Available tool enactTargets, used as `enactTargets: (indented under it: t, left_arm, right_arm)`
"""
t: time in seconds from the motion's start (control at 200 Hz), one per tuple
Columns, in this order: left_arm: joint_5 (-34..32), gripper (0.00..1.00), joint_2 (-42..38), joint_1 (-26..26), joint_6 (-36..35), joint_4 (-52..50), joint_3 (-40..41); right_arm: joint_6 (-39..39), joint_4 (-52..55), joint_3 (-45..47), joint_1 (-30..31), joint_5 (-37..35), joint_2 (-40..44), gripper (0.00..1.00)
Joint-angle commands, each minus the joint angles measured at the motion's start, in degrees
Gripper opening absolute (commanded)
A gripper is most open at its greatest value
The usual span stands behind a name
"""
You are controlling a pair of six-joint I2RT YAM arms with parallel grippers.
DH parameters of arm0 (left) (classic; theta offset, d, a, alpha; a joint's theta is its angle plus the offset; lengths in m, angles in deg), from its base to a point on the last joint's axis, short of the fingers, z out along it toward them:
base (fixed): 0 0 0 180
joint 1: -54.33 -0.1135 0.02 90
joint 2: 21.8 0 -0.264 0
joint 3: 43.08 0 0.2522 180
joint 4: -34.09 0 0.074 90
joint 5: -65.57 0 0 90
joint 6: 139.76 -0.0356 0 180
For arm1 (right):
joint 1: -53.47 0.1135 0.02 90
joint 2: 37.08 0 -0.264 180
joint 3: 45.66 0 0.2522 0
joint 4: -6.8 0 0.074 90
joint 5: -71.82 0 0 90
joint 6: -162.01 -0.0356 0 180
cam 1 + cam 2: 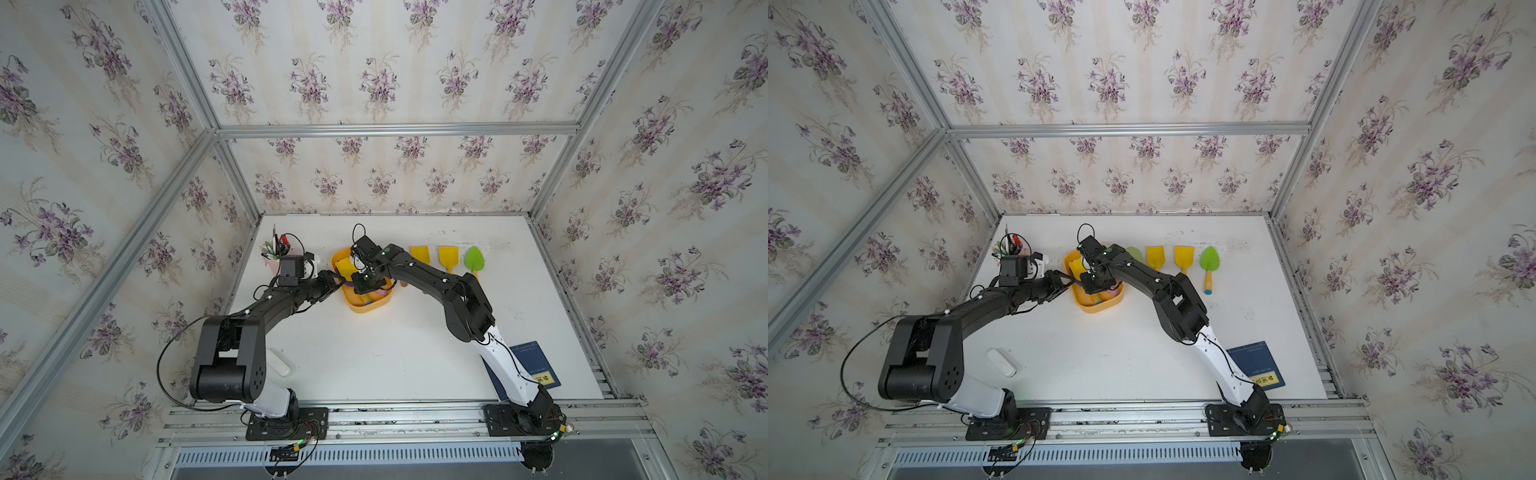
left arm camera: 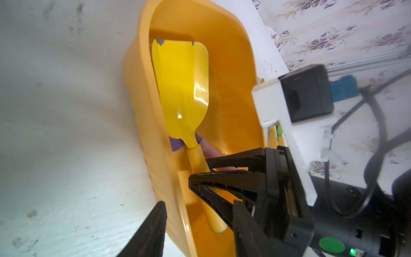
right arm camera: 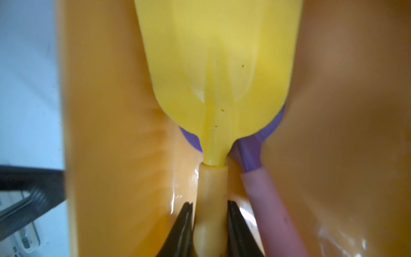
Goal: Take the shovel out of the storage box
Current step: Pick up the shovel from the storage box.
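The right gripper (image 3: 210,203) reaches down into the storage box (image 2: 233,66). It pinches the handle of the yellow shovel (image 3: 218,66), which lies inside. The left gripper (image 2: 200,202) is spread wide, with the box's side wall between its fingers. A purple shovel (image 3: 251,153) with a pink handle is mostly hidden under the yellow one. The box sits near the back edge of the worktop (image 1: 374,353).

- The left arm (image 1: 286,296) was black, with a white shell by its base.
- The right arm (image 1: 424,274) matched it (a black cable (image 2: 380,124) looped from its wrist camera).
- The right gripper (image 3: 210,203) had black tapered fingers (image 3: 181,233).
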Motion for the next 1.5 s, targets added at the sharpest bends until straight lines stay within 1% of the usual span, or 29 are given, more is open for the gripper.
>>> enactTargets:
  t: [0.0, 0.06, 0.155, 0.195, 0.225, 0.37, 0.445, 0.46, 0.47, 0.48, 0.545, 0.56, 0.629, 0.719, 0.849, 0.899, 0.959, 0.979, 1.059, 1.154, 1.199, 1.249, 1.324, 1.389, 1.494]
  left_arm:
    - [2.26, 0.52, -2.24, -0.16, 2.38, 0.47, -0.36]
    - [2.94, 0.54, -3.74, -0.16, 3.78, 1.31, -0.07]
    - [3.09, 0.54, -5.65, -0.16, 5.3, 1.68, -0.13]
    - [2.88, 0.54, -5.64, -0.14, 5.33, 1.32, -0.32]
    - [2.74, 0.55, -7.65, -0.1, 5.07, 0.78, -0.38]
    - [2.56, 0.54, -8.96, -0.25, 4.55, -0.48, -0.1]
    - [4.4, 0.54, -8.53, -0.16, 8.66, 5.28, 1.79]
    - [4.9, 0.54, -8.27, -0.16, 10.08, 6.8, 2.16]
    - [5.29, 0.57, -8.03, -0.12, 10.94, 7.65, 2.35]
    - [5.63, 0.58, -7.77, -0.09, 11.87, 8.59, 2.55]
    - [7.44, 0.59, -6.52, 0.31, 18.31, 17.41, 3.93]
    - [7.61, 0.6, -4.82, 0.52, 19.61, 19.22, 4.12]
    - [7.07, 0.6, -3.05, 2.28, 23.06, 23.63, 3.54]
    - [4.91, 0.64, -1.61, 5.84, 25.81, 27.09, 1.74]
    - [1.62, 0.69, 1.84, 11.93, 28.32, 30.04, -2.36]
    - [1.28, 0.72, 3.89, 14.27, 28.83, 30.56, -4.57]
    - [0.67, 0.74, 6.36, 16.71, 29.7, 31.98, -6.89]
    - [0.42, 0.75, 6.98, 17.53, 30.03, 32.34, -7.67]
    - [-0.27, 0.78, 9.74, 20.05, 30.21, 32.48, -10.92]
    - [-1.27, 0.81, 12.14, 22.51, 29.6, 31.42, -13.93]
    - [-1.36, 0.81, 13.23, 23.47, 29.51, 31.57, -14.87]
    - [-1.49, 0.82, 14.54, 24.41, 29.42, 31.36, -16.17]
    - [-1.41, 0.82, 16.22, 25.92, 28.82, 30.89, -17.77]
    - [-1.58, 0.82, 17.29, 27.07, 27.9, 30.0, -18.66]
    - [-2.07, 0.82, 18.6, 28.33, 27.53, 30.1, -18.96]
  right_arm:
    - [-0.62, -0.83, 1.35, -0.14, 0.38, 3.32, 0.18]
    - [-0.6, -0.83, 2.11, -0.32, 0.18, 4.49, 0.18]
    - [-0.63, -1.64, 3.79, -1.0, 0.68, 5.6, 0.18]
    - [-0.72, -2.05, 4.21, -1.5, 1.79, 5.36, 0.17]
    - [-0.67, -1.99, 4.13, -1.69, 2.16, 4.93, 0.17]
    - [0.16, -1.14, 3.89, -1.69, 1.88, 4.87, 0.14]
    - [0.64, -1.07, 5.37, -1.87, -1.15, 7.45, 0.14]
    - [0.72, -0.97, 5.54, -2.02, -1.62, 8.01, 0.14]
    - [0.75, -0.86, 5.7, -2.11, -1.94, 8.36, 0.14]
    - [0.76, -0.73, 5.85, -2.25, -2.35, 8.75, 0.14]
    - [1.3, 1.56, 5.76, -2.61, -5.33, 10.7, 0.14]
    - [1.42, 2.24, 5.76, -2.73, -6.1, 11.17, 0.13]
    - [1.73, 4.5, 7.23, -3.66, -8.62, 13.97, 0.13]
    - [1.91, 4.07, 13.3, -5.83, -9.9, 19.34, 0.13]
    - [2.7, 3.94, 23.12, -11.46, -10.16, 26.92, 0.13]
    - [3.54, 4.17, 26.64, -14.07, -10.26, 29.7, 0.13]
    - [5.13, 3.9, 30.84, -16.64, -11.3, 32.93, 0.13]
    - [5.68, 4.03, 32.08, -19.69, -11.31, 33.88, 0.13]
    - [7.66, 5.4, 35.68, -25.23, -11.4, 36.03, 0.14]
    - [9.72, 3.32, 40.73, -31.87, -12.42, 38.98, 0.14]
    - [10.29, 2.61, 42.29, -34.92, -11.53, 39.78, 0.14]
    - [10.56, 2.4, 43.47, -37.85, -12.35, 40.17, 0.15]
    - [11.23, 3.02, 43.59, -42.02, -13.2, 39.85, 0.16]
    - [12.69, 3.11, 43.59, -45.65, -12.37, 39.24, 0.17]
    - [17.38, 1.65, 44.5, -48.54, -12.95, 37.74, 0.17]
